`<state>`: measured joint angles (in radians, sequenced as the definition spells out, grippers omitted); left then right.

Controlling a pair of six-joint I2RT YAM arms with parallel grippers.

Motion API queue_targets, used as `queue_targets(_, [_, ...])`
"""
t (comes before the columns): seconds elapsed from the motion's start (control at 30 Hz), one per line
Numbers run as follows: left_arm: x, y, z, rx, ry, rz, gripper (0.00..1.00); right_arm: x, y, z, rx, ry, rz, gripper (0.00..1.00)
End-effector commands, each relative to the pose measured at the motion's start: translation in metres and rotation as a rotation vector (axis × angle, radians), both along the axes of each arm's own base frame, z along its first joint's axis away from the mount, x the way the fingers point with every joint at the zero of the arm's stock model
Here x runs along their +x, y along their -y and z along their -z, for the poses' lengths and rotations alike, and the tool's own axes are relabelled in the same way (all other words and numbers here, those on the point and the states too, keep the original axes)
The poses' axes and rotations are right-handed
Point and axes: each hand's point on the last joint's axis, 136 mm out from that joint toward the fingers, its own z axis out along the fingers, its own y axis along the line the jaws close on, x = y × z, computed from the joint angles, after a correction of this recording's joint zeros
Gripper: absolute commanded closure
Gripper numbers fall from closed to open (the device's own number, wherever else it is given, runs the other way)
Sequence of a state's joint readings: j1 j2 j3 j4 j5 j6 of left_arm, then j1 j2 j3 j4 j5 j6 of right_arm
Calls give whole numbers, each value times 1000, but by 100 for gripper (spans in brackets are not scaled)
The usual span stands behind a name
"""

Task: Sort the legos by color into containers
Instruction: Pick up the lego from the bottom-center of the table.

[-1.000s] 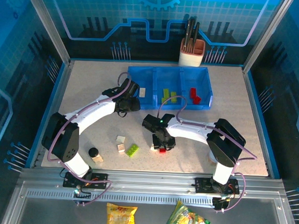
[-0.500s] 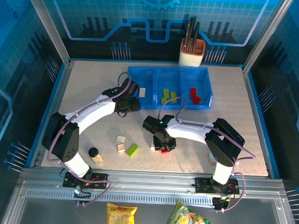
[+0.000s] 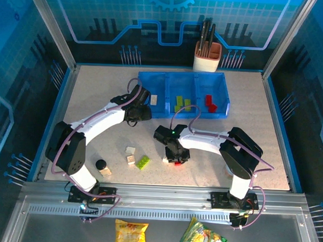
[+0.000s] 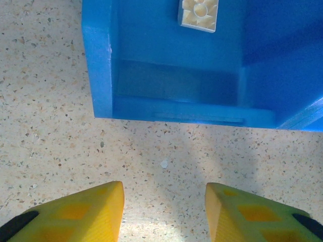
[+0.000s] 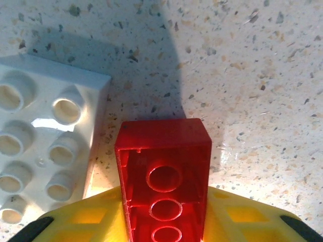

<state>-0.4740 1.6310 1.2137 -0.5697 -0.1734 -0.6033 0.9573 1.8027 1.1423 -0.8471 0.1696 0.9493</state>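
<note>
Right gripper (image 3: 176, 157) pinches a small red plastic brick (image 5: 164, 166), hollow side to the wrist camera, just beside a cream-white studded brick (image 5: 45, 151) on the speckled table (image 5: 262, 75) | Left gripper (image 4: 164, 201), yellow fingers spread and empty, hovers before the translucent blue plastic tray (image 4: 98, 65), an oblong cream brick (image 4: 199, 12) lying in its left compartment.

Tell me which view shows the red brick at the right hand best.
Right wrist view: the red brick sits large, hollow underside up, clamped in the right hand, a white brick beside it. The top view gives a small red spot under that hand. The left wrist view faces the blue tray.
</note>
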Motion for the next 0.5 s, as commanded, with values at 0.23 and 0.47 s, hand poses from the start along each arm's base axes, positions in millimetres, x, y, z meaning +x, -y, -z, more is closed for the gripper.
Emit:
queue_targets(0.23, [-6,-1,-7,-33,23,23,52,15,21,-24,5,43,-38,63])
queue_targets(0.47, [-14,-9,-11,-29,33,32,51,40,50,-42,34,67,-37,63])
